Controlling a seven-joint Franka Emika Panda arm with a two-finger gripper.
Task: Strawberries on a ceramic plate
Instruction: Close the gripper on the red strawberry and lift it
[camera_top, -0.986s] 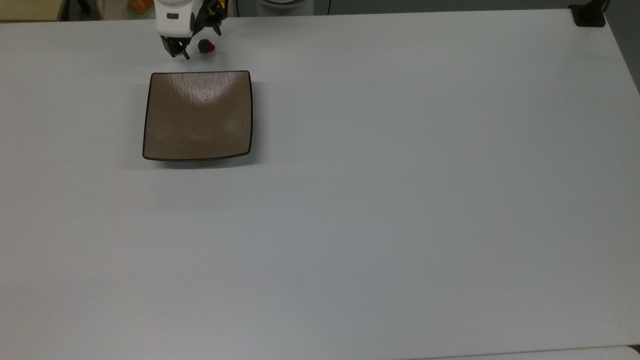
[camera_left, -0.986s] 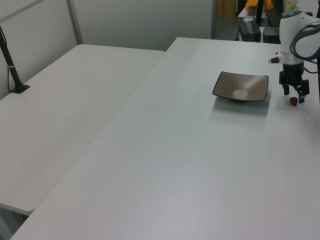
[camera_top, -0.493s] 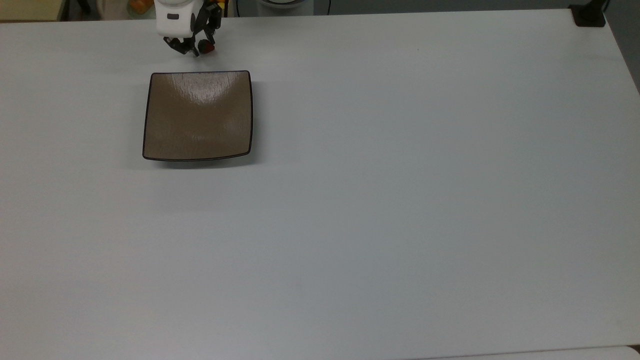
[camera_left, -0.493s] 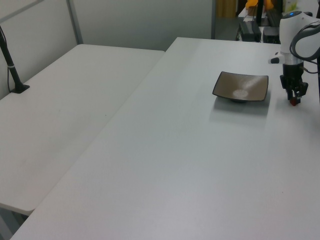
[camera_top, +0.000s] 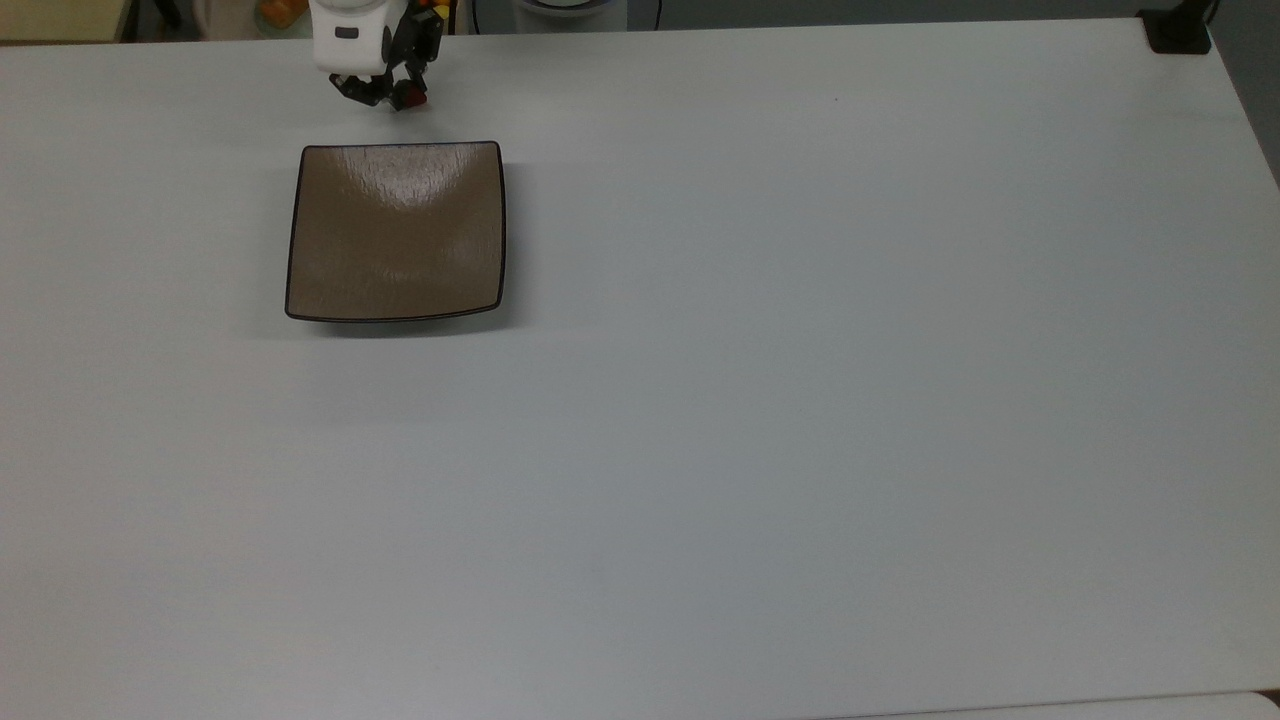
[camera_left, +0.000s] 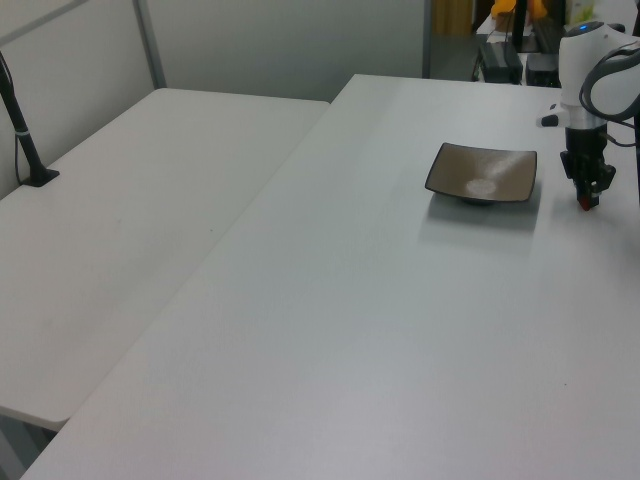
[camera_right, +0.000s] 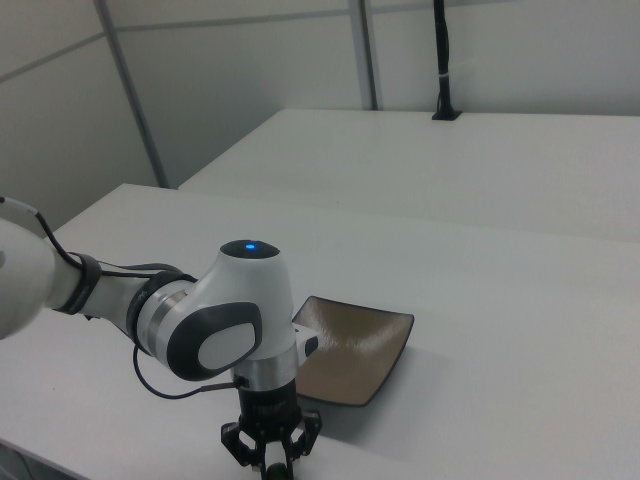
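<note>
Top view: fingers (camera_top: 385, 96) clamped on strawberry (camera_top: 411, 97) just beyond far edge of ceramic plate (camera_top: 395, 232), above tabletop (camera_top: 800, 350).

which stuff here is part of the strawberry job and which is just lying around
Job: strawberry, in the tool; square brown ceramic plate, bare.
Just there: black post on the side table; orange fruit beyond the table edge.

This looks like a robotics lab or test room. Broad, plain white worktops (camera_left: 330, 300) stand side by side against bare grey partition walls (camera_right: 240, 90), black camera posts (camera_right: 441, 60) are clamped at the worktop edges, and a white Franka arm (camera_right: 215, 325) with a lit blue indicator works at one edge.
</note>
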